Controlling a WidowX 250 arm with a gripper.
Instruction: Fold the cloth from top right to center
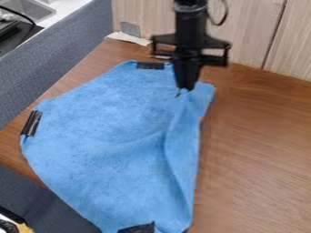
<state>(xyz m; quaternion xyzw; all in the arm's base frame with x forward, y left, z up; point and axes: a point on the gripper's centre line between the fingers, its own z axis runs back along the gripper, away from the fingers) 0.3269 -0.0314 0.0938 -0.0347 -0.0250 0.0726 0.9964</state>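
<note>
The blue cloth (115, 123) lay spread over the wooden desk (261, 150), its left side fairly flat and its right side drawn into a long crease that ran down toward the bottom edge. Along that side a narrow strip of fabric stood up or lay doubled over; which of the two, I could not tell. Black strips marked the cloth at its top edge (150, 65), its left edge (32, 123) and its bottom edge (137, 228).

The gripper (184, 88) hung upright over the top right part of the cloth, its tip down at the fabric, just inside the corner. I could not tell whether the jaws were apart, together or clamped on the cloth.

The step in hand looked to be the start of the fold, at the taking or first drawing in of the top right corner, with the center not reached. The next move called for making sure of a hold on that corner, then a low carry down and to the left, and a release over the middle. Too shallow a pinch might have let the corner slip.
</note>
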